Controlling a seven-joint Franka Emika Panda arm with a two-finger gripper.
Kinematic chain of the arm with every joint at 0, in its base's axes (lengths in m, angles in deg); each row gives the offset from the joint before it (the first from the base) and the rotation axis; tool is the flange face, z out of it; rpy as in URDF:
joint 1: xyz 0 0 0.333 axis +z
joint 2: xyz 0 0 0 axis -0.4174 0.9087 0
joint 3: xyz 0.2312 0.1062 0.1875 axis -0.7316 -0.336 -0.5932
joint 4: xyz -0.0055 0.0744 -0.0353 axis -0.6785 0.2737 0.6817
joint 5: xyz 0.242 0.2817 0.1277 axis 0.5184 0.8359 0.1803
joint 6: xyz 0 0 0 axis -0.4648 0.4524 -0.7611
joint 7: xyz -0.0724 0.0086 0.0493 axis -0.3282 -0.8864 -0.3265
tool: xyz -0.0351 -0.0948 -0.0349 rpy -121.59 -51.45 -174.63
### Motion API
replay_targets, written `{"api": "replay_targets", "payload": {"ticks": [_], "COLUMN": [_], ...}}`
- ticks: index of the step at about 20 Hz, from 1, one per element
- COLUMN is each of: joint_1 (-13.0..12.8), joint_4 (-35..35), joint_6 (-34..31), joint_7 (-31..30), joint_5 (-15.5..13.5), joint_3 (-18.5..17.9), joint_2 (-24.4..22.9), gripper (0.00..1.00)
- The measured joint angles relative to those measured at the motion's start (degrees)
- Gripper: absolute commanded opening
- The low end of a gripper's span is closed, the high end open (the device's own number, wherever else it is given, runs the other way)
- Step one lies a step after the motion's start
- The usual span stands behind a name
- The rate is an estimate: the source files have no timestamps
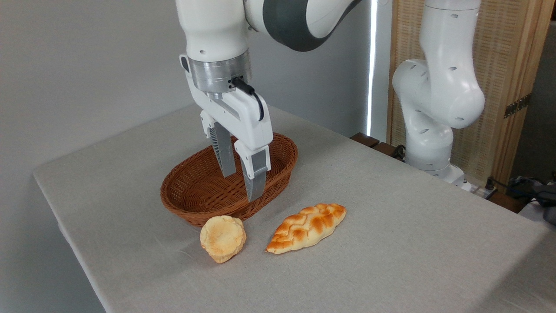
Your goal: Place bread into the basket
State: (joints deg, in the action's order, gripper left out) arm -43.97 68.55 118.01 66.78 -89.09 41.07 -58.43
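Bread (223, 238) near the surface's front edge looks light, soft, crumbly, so pinch gently across its sides; claw (241, 186) parted, empty, over basket (191, 198).

The bread (223, 238), a small round pale-golden bun with a lumpy top, lies on my desk (391, 243) just near of the basket (191, 191), a shallow oval of reddish-brown wicker, upright, with nothing in it.
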Motion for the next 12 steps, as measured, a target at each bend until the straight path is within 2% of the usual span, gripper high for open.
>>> {"api": "replay_targets", "payload": {"ticks": [12], "joint_1": [0.11], "joint_4": [-0.81], "joint_6": [0.00], "joint_7": [-0.01], "joint_5": [-0.18], "joint_3": [-0.14], "joint_2": [1.53], "gripper": [1.00]}}
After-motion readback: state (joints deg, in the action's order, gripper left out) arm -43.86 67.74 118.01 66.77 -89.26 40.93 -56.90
